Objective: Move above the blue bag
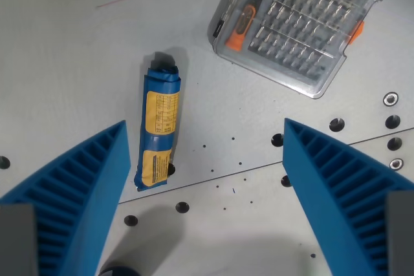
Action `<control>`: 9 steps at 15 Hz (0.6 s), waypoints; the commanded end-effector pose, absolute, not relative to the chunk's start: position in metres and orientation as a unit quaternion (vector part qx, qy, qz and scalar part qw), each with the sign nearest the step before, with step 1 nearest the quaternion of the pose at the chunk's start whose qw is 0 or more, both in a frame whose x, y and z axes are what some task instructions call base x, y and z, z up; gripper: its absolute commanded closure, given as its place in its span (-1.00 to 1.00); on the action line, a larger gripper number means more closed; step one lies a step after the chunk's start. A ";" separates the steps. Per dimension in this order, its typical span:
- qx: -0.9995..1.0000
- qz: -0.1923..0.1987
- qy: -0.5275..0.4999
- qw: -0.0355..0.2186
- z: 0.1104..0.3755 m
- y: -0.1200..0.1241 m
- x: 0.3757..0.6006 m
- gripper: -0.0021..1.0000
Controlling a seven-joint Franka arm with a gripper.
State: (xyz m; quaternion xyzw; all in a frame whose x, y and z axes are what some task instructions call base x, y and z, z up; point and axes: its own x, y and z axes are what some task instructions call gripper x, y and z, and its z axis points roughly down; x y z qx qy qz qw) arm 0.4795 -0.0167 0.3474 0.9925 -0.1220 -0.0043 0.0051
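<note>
The blue bag [159,127] is a rolled blue package with yellow labels, lying lengthwise on the grey table, left of centre in the wrist view. My gripper [206,135] is open and empty, high above the table. Its left blue ribbed finger [77,192] sits just left of the bag's lower end. Its right finger [343,192] is far to the right of the bag. The bag lies nearer the left finger than the midpoint between them.
A clear plastic case of screwdriver bits [304,17] with orange parts lies at the upper right. The table has bolt holes [336,124] and a seam [259,167] running across the lower half. Faint red pen marks [116,1] are at the upper left.
</note>
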 end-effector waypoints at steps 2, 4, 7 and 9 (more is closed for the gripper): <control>0.992 -0.003 -0.122 0.005 0.349 -0.017 0.479 -1.00; 0.992 -0.003 -0.123 0.005 0.349 -0.017 0.479 -1.00; 0.992 -0.002 -0.124 0.005 0.348 -0.016 0.479 -1.00; 0.992 -0.001 -0.126 0.004 0.346 -0.016 0.478 -1.00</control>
